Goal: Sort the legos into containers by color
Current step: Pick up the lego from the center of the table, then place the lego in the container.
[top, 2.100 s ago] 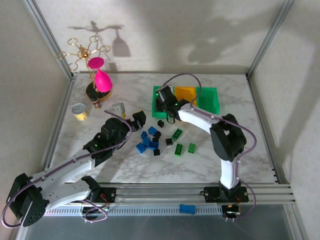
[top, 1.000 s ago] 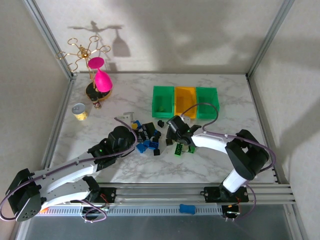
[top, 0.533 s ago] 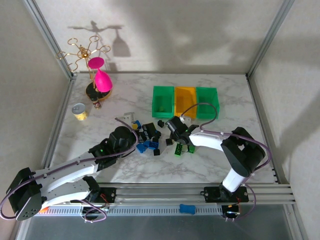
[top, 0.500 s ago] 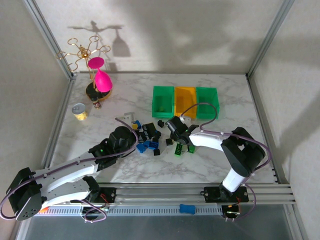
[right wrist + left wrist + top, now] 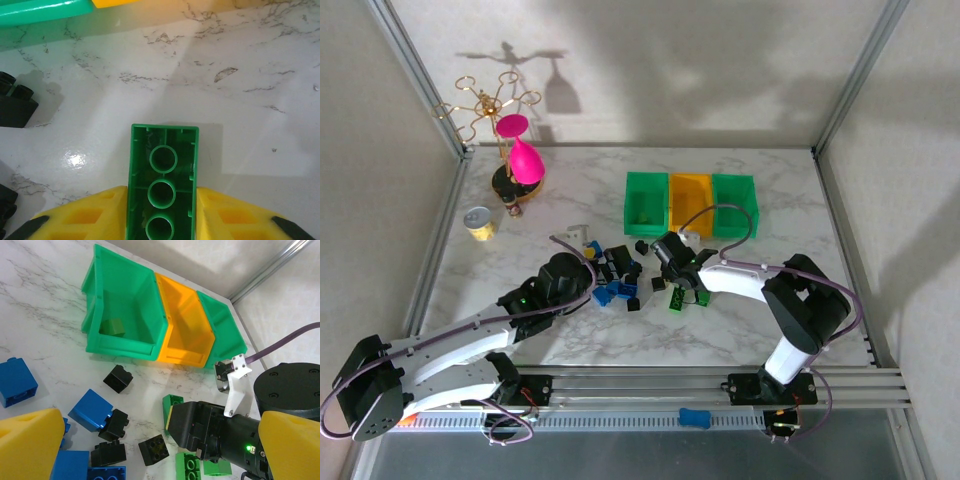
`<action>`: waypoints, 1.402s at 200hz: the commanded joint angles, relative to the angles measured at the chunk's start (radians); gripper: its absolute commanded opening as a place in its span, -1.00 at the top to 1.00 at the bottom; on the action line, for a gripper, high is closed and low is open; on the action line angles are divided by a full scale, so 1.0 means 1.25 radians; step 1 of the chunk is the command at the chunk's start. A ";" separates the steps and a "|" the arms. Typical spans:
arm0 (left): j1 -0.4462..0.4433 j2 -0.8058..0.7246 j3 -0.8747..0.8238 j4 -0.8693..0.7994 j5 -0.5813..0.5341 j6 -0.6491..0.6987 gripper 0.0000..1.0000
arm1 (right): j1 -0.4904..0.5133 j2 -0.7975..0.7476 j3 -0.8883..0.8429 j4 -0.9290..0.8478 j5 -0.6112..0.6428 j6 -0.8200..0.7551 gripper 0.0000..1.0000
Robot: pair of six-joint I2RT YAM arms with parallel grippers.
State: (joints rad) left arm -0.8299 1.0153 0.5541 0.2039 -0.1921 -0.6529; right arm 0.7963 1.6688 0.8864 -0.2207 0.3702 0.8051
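Blue, black and green legos (image 5: pixel 620 283) lie loose mid-table. Behind them stand the containers in a row: a green bin (image 5: pixel 646 200), an orange bin (image 5: pixel 690 198) and a second green bin (image 5: pixel 735 203). My right gripper (image 5: pixel 666 262) is low at the pile's right edge, closing on a long green lego (image 5: pixel 163 182) whose hollow underside faces the camera, with a yellow pad (image 5: pixel 80 217) at each side. My left gripper (image 5: pixel 160 452) hovers open over the pile's left part, above blue legos (image 5: pixel 90 410) and black legos (image 5: pixel 154 450). One green lego (image 5: pixel 112 327) lies in the left green bin (image 5: pixel 120 347).
A pink goblet on a stand (image 5: pixel 523 158), a gold wire rack (image 5: pixel 490 105) and a small yellow can (image 5: pixel 477 222) occupy the back left. The small white piece (image 5: pixel 580 231) behind the pile is my left gripper's camera mount. Two more green legos (image 5: pixel 688 298) sit under my right forearm.
My right arm came back from the left green bin to the pile, and its jaws are now closing onto the long green lego. The left arm has moved a little to the right, over the pile.
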 commanded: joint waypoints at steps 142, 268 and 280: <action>0.039 -0.057 0.049 -0.068 -0.101 0.034 -0.99 | 0.003 -0.008 0.245 -0.073 0.014 -0.168 0.31; 0.172 -0.014 0.086 -0.044 -0.005 0.036 -0.99 | -0.074 0.303 0.544 -0.011 -0.019 -0.272 0.30; 0.176 -0.010 0.087 -0.043 -0.003 0.035 -0.99 | -0.075 0.317 0.558 -0.005 -0.019 -0.284 0.30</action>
State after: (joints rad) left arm -0.6239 0.9943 0.6323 0.1360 -0.2268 -0.6243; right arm 0.7086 2.0312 1.5265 -0.2520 0.3553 0.4889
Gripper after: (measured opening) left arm 0.995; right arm 0.350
